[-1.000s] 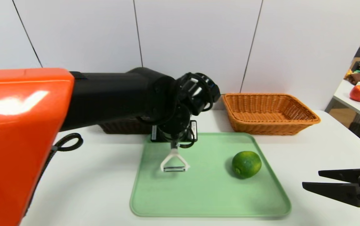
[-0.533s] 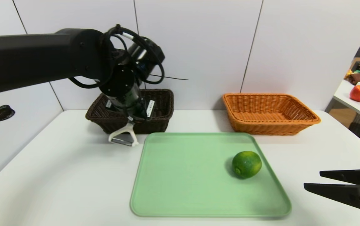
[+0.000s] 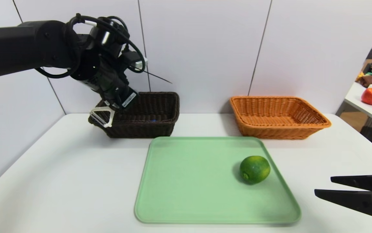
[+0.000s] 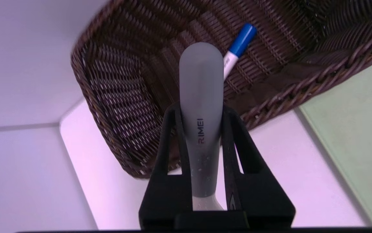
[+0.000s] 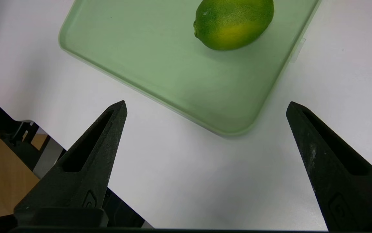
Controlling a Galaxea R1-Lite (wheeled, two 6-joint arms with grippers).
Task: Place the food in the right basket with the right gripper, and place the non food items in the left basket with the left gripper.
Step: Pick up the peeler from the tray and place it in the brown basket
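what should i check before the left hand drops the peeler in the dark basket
1. Grip: left hand shut on the peeler handle: ok.
2. Peeler over the left basket: head hangs at its outer left rim, not ok.
3. Marker already in that basket: ok.
4. Landing spot inside free: cannot tell.
5. Right hand open, parked clear beside the tray: ok.
6. Lime still on tray: ok.

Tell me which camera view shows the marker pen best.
The left wrist view: the marker pen lies inside the dark brown basket, blue cap plain, partly behind the peeler handle. The head view shows only a blue speck there; the right wrist view shows none of it.
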